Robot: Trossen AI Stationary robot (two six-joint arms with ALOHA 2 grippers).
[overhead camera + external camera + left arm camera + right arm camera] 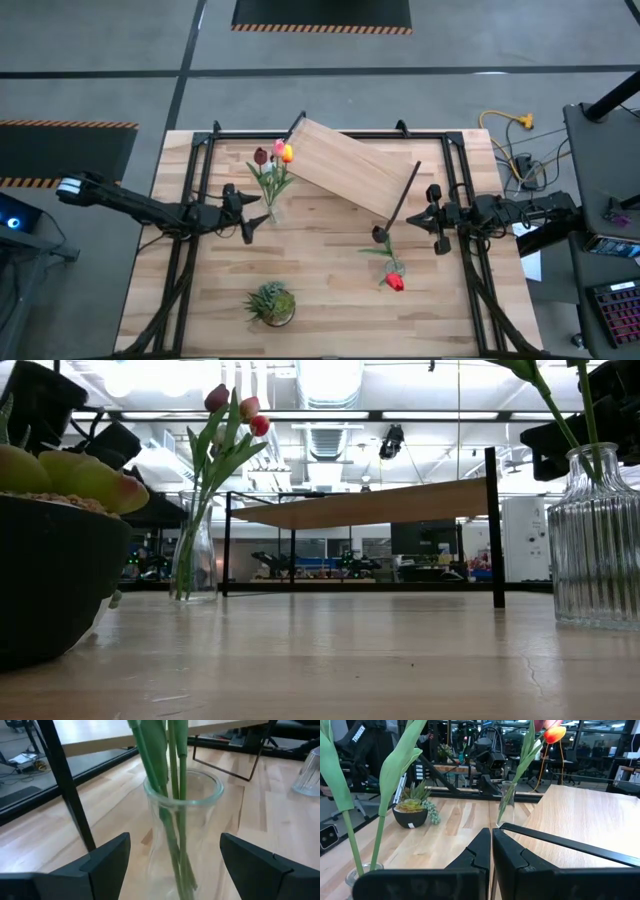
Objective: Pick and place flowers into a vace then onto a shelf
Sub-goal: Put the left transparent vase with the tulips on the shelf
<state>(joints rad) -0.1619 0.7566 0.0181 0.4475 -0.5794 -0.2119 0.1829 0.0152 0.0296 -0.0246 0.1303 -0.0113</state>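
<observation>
Beside the shelf (350,168), the left claw (172,865) is spread around the vase (182,835) of flowers (275,165); pinch squarely, lift upright; the right claw (491,855) waits, pressed together

Seen from above, the shelf (350,168) sits skewed on the slatted counter (320,290). Beside its left end stands a bunch of flowers (273,160) with maroon, pink and yellow heads. The left pincer (248,213) is just beside their stems, the right pincer (437,219) near the shelf's right end. A red tulip (394,281) leans lower right; a potted plant (272,304) stands at the front.
</observation>
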